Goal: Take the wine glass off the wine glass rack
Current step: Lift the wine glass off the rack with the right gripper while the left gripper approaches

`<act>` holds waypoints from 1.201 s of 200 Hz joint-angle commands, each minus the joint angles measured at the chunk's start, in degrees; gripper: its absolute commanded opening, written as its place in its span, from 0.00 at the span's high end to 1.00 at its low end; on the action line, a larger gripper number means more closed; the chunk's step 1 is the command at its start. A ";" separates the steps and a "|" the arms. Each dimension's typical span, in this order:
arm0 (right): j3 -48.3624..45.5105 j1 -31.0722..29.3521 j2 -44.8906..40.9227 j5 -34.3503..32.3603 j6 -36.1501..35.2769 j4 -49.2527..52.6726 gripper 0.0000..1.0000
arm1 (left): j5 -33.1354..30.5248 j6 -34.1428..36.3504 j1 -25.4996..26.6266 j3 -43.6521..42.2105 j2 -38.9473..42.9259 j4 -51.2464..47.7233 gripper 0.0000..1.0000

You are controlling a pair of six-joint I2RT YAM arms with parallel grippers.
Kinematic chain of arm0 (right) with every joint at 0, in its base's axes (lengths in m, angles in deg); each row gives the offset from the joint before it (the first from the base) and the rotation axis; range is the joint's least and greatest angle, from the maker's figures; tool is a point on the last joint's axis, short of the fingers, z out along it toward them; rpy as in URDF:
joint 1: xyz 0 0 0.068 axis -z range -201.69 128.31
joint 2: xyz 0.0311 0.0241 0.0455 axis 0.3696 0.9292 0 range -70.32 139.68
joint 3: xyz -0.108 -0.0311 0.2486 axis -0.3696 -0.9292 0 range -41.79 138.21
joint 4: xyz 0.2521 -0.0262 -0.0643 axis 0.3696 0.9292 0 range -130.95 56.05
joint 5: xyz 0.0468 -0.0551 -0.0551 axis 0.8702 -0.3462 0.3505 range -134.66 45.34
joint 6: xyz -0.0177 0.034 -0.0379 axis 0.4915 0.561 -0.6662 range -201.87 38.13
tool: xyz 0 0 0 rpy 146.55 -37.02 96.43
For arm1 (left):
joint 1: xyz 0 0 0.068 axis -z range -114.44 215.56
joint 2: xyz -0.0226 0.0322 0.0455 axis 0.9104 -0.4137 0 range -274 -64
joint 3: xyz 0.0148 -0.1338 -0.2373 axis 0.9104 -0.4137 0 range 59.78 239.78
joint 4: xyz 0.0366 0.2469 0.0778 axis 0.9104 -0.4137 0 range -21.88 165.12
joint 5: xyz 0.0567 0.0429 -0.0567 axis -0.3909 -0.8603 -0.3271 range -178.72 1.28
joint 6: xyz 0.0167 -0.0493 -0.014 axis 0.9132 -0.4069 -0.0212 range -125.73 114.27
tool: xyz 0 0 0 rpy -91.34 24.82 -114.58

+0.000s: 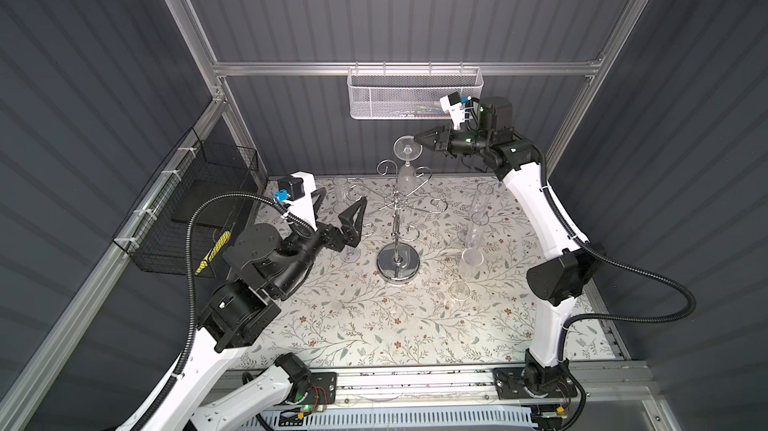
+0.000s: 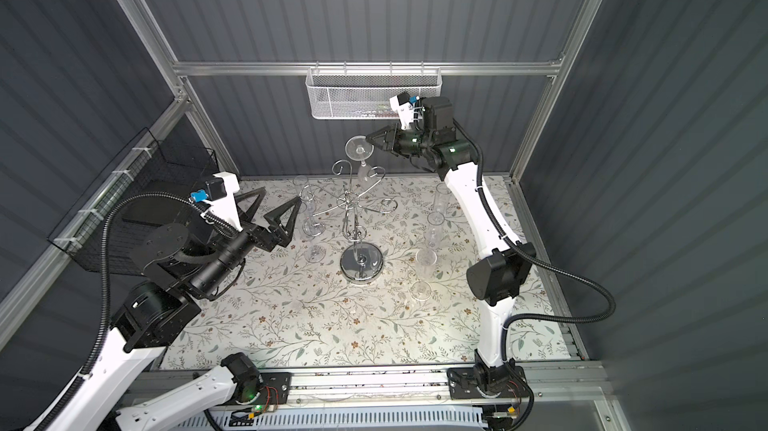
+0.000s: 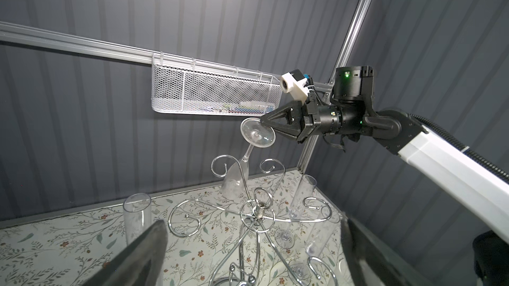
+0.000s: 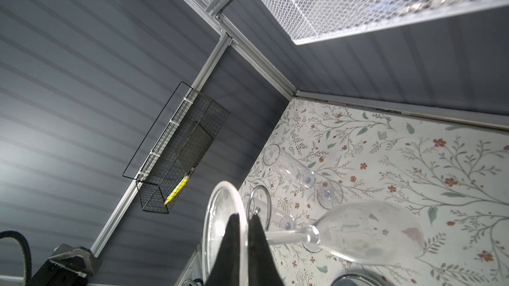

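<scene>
The table [image 1: 353,325], spread with a matt cloth printed in leafy sprigs and small flowers, lies below both pincers. On it, below and beside the right pincer [image 1: 417,140], stands the wine glass rack [image 1: 388,267]: shiny chrome wire with a round mirror-like disc base, a thin upright pole and arms ending in curled scrolls. The left pincer [image 2: 279,196] hangs beside the rack with its black triangular fingers wide apart, holding nothing.

A white mesh basket [image 1: 395,96] hangs on the back rail just above the right pincer. A black wire basket [image 1: 187,217] hangs on the side wall behind the left pincer.

The wine glass [image 1: 405,150] is clear, upside down and tilted. The right pincer is clamped on the rim of its flat round foot, which is raised above the scrolls, and its bowl hangs down among the rear arms. Whether the glass touches the wire cannot be told. Clear tall flutes [image 1: 478,208] stand on the cloth around the rack.

The right wrist view alone shows the two black fingertips [image 4: 234,221] pressed on either face of the foot. The left wrist view shows a scroll wire crossing in front of the bowl [image 3: 234,180].
</scene>
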 commanded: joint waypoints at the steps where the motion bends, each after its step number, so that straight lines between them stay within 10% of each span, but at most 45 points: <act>1: 1.99 0.96 -2.25 -1.31 -2.48 -5.78 1.00 | 2.91 -6.88 0.15 3.12 -1.06 2.27 0.00; 65: -24.31 1.14 -19.07 -3.40 -4.62 -34.49 1.00 | 14.46 -21.16 0.19 6.71 -7.95 6.80 0.01; 240: -63.02 -0.70 -49.11 -0.30 -13.35 -71.33 1.00 | 30.19 -58.14 0.20 5.69 -21.80 36.46 0.04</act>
